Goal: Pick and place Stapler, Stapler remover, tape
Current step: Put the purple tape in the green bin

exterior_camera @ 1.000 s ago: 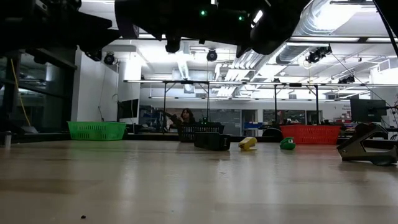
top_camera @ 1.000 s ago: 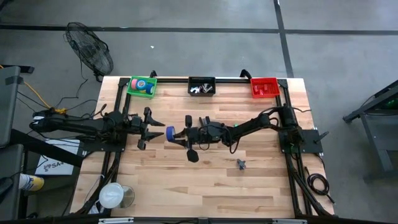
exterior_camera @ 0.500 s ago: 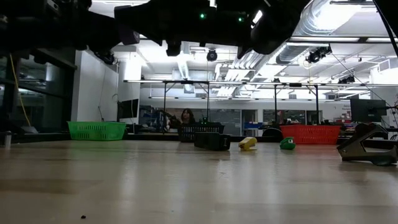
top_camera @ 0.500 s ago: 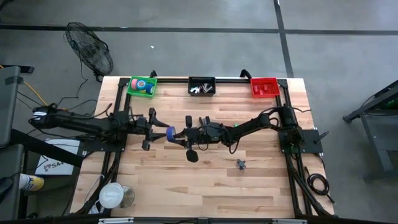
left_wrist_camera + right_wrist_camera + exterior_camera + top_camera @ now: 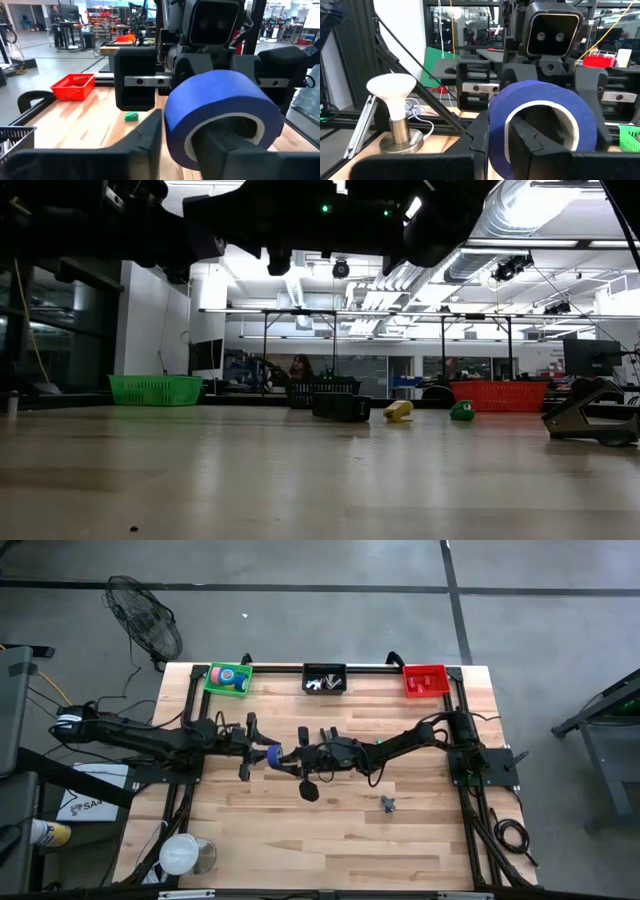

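Blue tape [image 5: 272, 753], one ring-shaped roll, hung above the middle of the surface [image 5: 330, 830], pinched between the two arms. The right end effector [image 5: 283, 757] was shut on the roll, one finger through its hole as the right wrist view showed. The left end effector [image 5: 258, 751] had come in from nine o'clock and its fingers also straddled the roll's wall, partly closed on it; whether it already bore the load I cannot tell.

For the coming move the roll lay at three o'clock of the left end effector and at nine o'clock of the right, its hole axis running along that same line, so both were equally near. It looked like a hand-over.

The high view showed the green bin [image 5: 228, 678] at eleven o'clock with other rolls inside. The low view showed a stapler [image 5: 592, 416] on the surface, the arms only dark shapes overhead.
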Controlling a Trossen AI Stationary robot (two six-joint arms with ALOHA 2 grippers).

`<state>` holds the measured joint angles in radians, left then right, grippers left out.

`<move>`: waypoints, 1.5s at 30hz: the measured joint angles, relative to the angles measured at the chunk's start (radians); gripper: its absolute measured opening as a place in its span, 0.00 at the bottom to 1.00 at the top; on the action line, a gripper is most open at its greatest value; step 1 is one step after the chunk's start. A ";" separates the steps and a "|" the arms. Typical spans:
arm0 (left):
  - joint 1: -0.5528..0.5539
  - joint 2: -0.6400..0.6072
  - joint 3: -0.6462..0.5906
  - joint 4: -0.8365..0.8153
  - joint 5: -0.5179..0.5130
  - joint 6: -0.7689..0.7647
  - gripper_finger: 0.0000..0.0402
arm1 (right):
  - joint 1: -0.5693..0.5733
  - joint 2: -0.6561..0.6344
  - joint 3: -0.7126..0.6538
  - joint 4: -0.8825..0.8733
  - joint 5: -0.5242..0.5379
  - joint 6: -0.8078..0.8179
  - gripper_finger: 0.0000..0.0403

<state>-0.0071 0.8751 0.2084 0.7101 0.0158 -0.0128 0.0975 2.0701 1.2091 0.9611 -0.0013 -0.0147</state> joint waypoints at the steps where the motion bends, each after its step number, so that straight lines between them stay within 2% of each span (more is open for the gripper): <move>1: 0.000 0.003 0.001 0.000 0.000 0.000 0.20 | 0.000 0.000 0.000 -0.001 0.000 0.000 0.08; 4: 0.000 0.007 0.002 0.001 0.000 0.002 0.09 | 0.000 0.000 0.000 -0.003 0.005 0.004 0.08; 8: 0.000 0.007 0.002 -0.002 0.011 0.006 0.09 | 0.001 0.000 0.001 -0.007 0.030 0.013 0.09; 15: 0.000 0.007 0.002 -0.023 0.021 0.013 0.09 | 0.002 -0.016 0.000 -0.053 0.022 0.018 0.30; 18: 0.000 0.007 0.002 -0.037 -0.032 0.009 0.09 | 0.002 -0.053 0.001 -0.145 0.028 0.018 0.36; 22: 0.000 0.006 0.001 -0.070 -0.160 -0.020 0.09 | 0.001 -0.121 0.000 -0.357 0.117 0.010 0.39; 26: 0.000 0.006 0.001 -0.116 -0.341 -0.068 0.09 | 0.001 -0.194 0.000 -0.588 0.282 0.018 0.40; 30: 0.000 0.006 0.001 -0.185 -0.530 -0.102 0.09 | 0.001 -0.250 0.000 -0.810 0.453 0.091 0.38; 34: 0.001 0.007 0.001 -0.225 -0.787 -0.124 0.09 | 0.000 -0.266 0.000 -0.954 0.571 0.133 0.36; 38: 0.010 0.006 0.001 -0.225 -1.026 -0.105 0.09 | 0.000 -0.266 0.000 -1.037 0.621 0.138 0.34; 41: 0.069 0.006 0.001 -0.240 -1.078 -0.106 0.09 | 0.000 -0.266 0.000 -1.074 0.649 0.138 0.34; 45: 0.205 0.006 0.001 -0.279 -1.041 -0.171 0.09 | 0.000 -0.266 0.000 -1.080 0.677 0.102 0.34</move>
<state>0.1980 0.8814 0.2092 0.4308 -1.0253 -0.1838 0.0978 1.8042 1.2091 -0.1192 0.6753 0.0875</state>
